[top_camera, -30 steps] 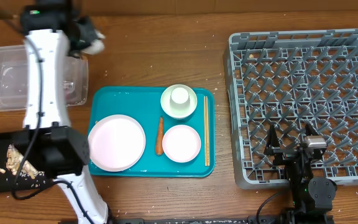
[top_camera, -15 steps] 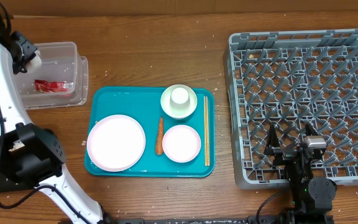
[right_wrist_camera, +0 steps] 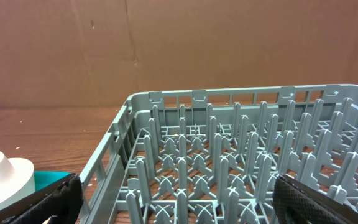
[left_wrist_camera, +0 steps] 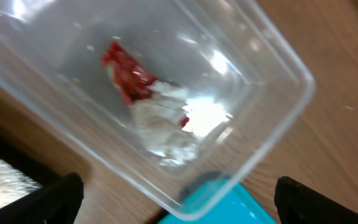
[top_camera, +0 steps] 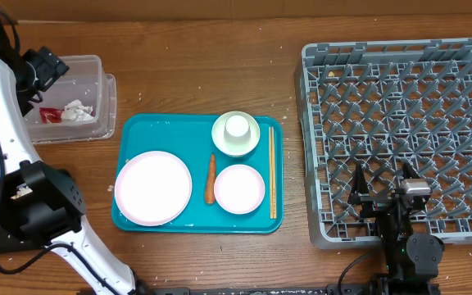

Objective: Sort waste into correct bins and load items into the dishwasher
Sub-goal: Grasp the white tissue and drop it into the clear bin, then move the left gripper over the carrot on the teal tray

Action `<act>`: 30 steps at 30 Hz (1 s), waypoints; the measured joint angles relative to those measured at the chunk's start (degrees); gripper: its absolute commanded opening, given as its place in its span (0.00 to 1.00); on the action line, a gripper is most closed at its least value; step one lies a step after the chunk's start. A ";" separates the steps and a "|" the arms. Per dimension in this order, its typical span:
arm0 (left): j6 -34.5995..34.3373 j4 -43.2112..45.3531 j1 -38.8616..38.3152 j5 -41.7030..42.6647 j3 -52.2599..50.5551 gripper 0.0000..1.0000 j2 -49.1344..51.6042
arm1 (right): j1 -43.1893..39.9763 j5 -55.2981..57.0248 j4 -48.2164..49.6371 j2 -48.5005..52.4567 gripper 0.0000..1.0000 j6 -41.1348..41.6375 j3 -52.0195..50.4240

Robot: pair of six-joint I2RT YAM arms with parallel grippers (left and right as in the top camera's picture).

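My left gripper [top_camera: 44,69] [left_wrist_camera: 180,202] hangs open and empty over the clear tub [top_camera: 97,123] [left_wrist_camera: 291,68]. Inside the tub, a crumpled white napkin [top_camera: 77,109] [left_wrist_camera: 166,127] lies against a red wrapper [top_camera: 49,115] [left_wrist_camera: 126,71]. The teal tray carries a large plate [top_camera: 153,187], a smaller plate [top_camera: 239,188], a bowl [top_camera: 221,139] with a cup [top_camera: 236,127] in it, an orange carrot [top_camera: 211,178] and chopsticks [top_camera: 272,172]. At the right stands the grey dishwasher rack [top_camera: 400,98] [right_wrist_camera: 229,155]. My right gripper [top_camera: 381,182] [right_wrist_camera: 179,199] is open above its near edge.
The teal tray [top_camera: 129,123] sits mid-table, its corner just beside the tub. My left arm's white link [top_camera: 2,139] runs along the table's left side, and its dark base [top_camera: 31,209] covers most of the black tray. Crumbs dot the wooden table.
My left arm swung left from the tub's right end to over it. Its jaws opened and the napkin dropped in beside the red wrapper. The right arm stayed still.
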 measured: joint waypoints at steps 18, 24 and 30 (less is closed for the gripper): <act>6.54 -9.49 -29.49 8.02 -2.91 1.00 -9.92 | -0.02 0.02 0.00 0.00 1.00 0.00 0.00; 6.45 -5.60 -39.78 7.41 -11.72 1.00 -8.26 | 0.00 0.02 0.00 0.00 1.00 0.02 0.00; 6.29 3.06 -48.15 5.95 -17.79 1.00 -8.02 | 0.00 0.00 0.00 0.00 1.00 0.02 0.00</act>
